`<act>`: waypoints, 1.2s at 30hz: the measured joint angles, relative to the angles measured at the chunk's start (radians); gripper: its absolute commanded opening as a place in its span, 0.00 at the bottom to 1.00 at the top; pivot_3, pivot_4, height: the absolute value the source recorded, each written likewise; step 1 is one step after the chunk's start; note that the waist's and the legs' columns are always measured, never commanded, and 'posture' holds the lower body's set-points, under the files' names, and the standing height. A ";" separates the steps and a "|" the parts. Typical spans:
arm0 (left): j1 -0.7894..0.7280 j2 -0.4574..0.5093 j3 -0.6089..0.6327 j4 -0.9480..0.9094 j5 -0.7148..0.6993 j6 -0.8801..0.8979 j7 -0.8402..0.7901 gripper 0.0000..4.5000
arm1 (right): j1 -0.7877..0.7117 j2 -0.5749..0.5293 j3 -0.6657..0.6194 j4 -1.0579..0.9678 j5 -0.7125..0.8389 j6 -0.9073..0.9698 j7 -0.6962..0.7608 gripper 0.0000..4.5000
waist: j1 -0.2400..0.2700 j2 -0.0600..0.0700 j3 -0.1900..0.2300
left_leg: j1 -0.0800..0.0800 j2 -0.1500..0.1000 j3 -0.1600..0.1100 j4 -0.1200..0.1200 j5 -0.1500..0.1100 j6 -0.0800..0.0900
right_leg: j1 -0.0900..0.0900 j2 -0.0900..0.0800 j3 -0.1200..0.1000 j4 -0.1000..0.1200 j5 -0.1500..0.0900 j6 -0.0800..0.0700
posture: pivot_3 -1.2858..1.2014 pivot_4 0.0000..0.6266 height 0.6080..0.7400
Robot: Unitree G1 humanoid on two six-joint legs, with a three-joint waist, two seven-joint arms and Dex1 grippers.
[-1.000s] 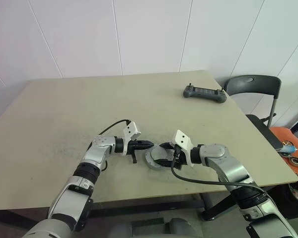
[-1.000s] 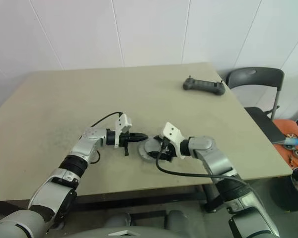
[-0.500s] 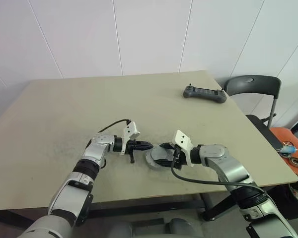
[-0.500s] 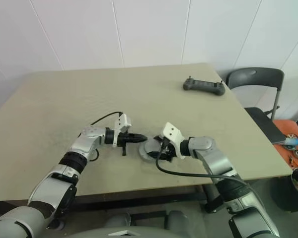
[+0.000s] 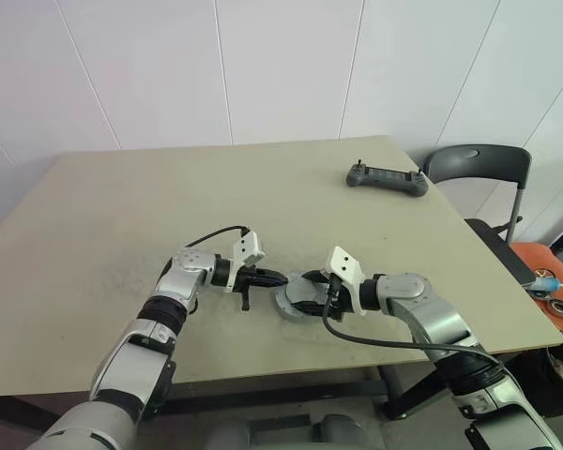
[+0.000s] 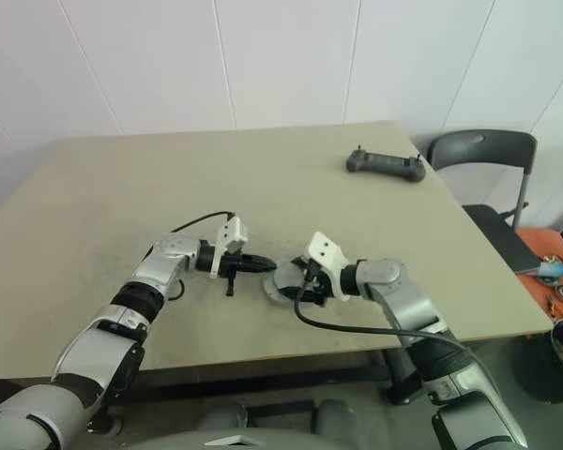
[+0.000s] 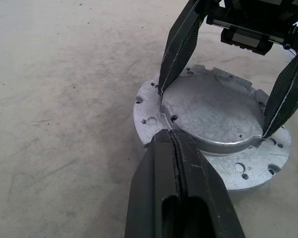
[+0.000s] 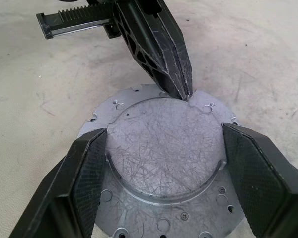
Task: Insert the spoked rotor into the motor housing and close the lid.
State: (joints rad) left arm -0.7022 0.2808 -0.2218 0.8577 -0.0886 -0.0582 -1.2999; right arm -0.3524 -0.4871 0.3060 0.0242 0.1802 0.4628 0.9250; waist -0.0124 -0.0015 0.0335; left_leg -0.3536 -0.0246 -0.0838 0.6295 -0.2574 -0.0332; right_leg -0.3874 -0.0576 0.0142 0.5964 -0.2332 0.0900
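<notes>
The motor housing [image 5: 291, 305] lies on the tan table as a round gray metal piece. Its holed flange [image 7: 154, 106] rings a raised, scratched round lid [image 8: 164, 148] that faces up. My right gripper [image 8: 161, 144] straddles that raised face, and its fingers [image 7: 176, 47] press against two opposite sides of it. My left gripper [image 7: 171, 134] is shut on nothing, with its tips on the flange at the lid's rim. The spoked rotor is hidden.
A black handheld controller [image 5: 387, 177] lies at the table's far right. A dark chair [image 5: 479, 164] stands just beyond the right table edge, and an orange surface with small parts [image 5: 544, 277] is further right. Bare tabletop [image 5: 122, 216] stretches to the left and back.
My left arm has bent and the shut gripper has turned a little toward the housing, tips still at its rim. The right gripper and the housing have not moved.
</notes>
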 measured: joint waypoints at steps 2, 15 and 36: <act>-0.002 -0.001 0.000 0.005 0.003 -0.007 0.003 0.00 | 0.000 0.002 -0.001 0.000 0.000 0.003 -0.005 0.88 | 0.000 0.000 -0.001 | 0.000 0.000 0.000 0.000 0.000 0.000 | 0.000 0.000 0.000 0.000 0.000 0.000 | 0.52 0.00 1.00; 0.020 0.003 0.002 -0.059 0.010 0.021 0.010 0.00 | -0.005 0.037 -0.048 0.009 0.040 0.069 -0.016 1.00 | 0.000 0.000 -0.001 | -0.001 0.000 -0.001 -0.001 0.000 0.000 | -0.001 -0.003 -0.001 0.000 0.000 0.000 | 0.52 0.00 1.00; 0.016 -0.024 0.022 -0.053 -0.002 0.032 0.040 0.00 | -0.059 0.012 -0.242 0.105 0.237 0.466 -0.058 1.00 | 0.007 0.001 0.004 | -0.004 -0.003 0.001 -0.003 0.002 0.003 | -0.002 -0.003 -0.001 0.000 0.000 0.000 | 0.52 0.00 1.00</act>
State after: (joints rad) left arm -0.6862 0.2569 -0.2002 0.8050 -0.0907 -0.0262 -1.2599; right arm -0.4110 -0.4747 0.0637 0.1296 0.4176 0.9285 0.8671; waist -0.0052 -0.0008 0.0376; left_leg -0.3580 -0.0281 -0.0825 0.6267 -0.2558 -0.0301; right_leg -0.3891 -0.0610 0.0128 0.5962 -0.2331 0.0904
